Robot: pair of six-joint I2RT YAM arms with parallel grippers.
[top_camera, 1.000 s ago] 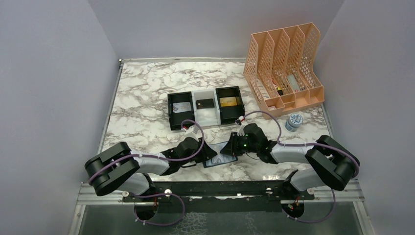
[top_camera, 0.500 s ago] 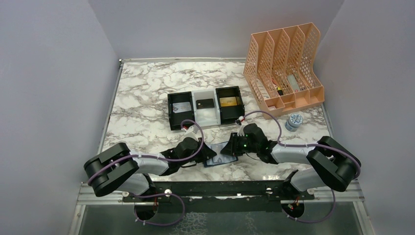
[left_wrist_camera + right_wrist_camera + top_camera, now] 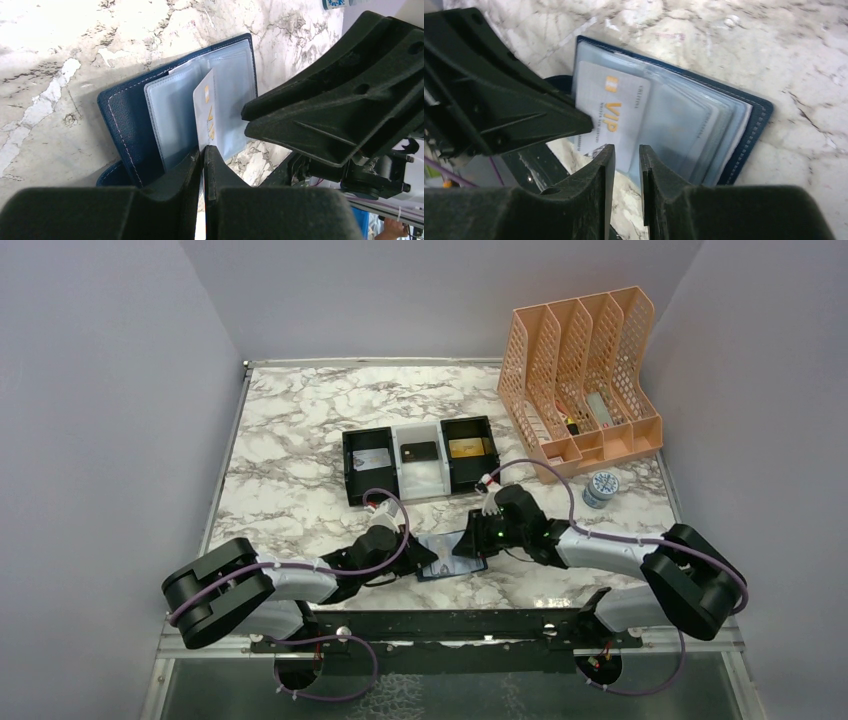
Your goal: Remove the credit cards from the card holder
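The navy card holder [image 3: 125, 117] lies open on the marble near the table's front edge [image 3: 455, 566], its pale blue pockets [image 3: 684, 125] facing up. A silver-white credit card [image 3: 610, 112] marked VIP sticks partly out of a pocket [image 3: 206, 107]. My left gripper [image 3: 204, 149] is shut on that card's outer edge, coming in from the holder's left [image 3: 418, 562]. My right gripper [image 3: 624, 149] hovers over the holder's other side [image 3: 468, 543], its jaws a narrow gap apart with nothing between them. Three more credit cards lie in the tray: silver [image 3: 370, 460], dark [image 3: 418, 451] and gold [image 3: 468, 448].
The black-and-white three-compartment tray [image 3: 418, 485] stands just beyond the two grippers. A tall peach file rack [image 3: 580, 380] fills the back right corner, with a small round blue-and-white tin [image 3: 600, 487] in front of it. Grey walls close in the sides.
My left gripper has closed onto the edge of the VIP card. The right wrist has shifted slightly away from the front edge; the holder stays in place.
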